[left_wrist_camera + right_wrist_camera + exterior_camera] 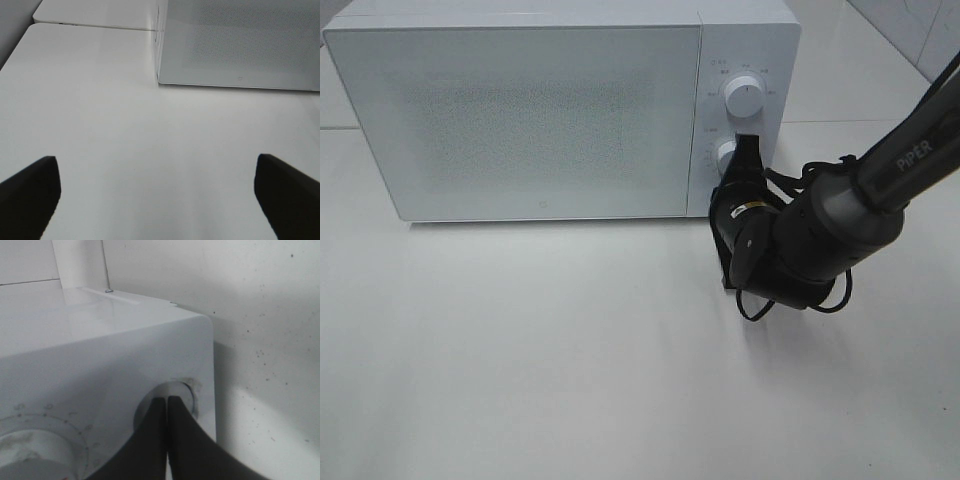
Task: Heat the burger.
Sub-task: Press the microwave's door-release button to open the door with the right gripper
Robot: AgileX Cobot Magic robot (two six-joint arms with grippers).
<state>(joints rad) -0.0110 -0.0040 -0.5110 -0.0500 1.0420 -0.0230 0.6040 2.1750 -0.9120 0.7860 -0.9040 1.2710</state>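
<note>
Tabletop: we're looking down on a plain white table [570,390], smooth and matte, filling almost the whole high view.
Join: a thin line [860,123] runs across the far part of it. The left wrist view picks up a second white slab [95,14] butted behind the first, corners rounded, with a narrow dark gap between the two.
Beyond the edge: there's a dull grey strip [11,30] past the corner; wall or floor, can't tell.
Far right corner: pale tiles [925,35], grey grout lines running at a slant.
Close up: the right wrist view shows a white surface with fine dark specks [270,330].
Light: soft and even, a faint sheen on the white, and soft-edged grey shadows [790,340].
</note>
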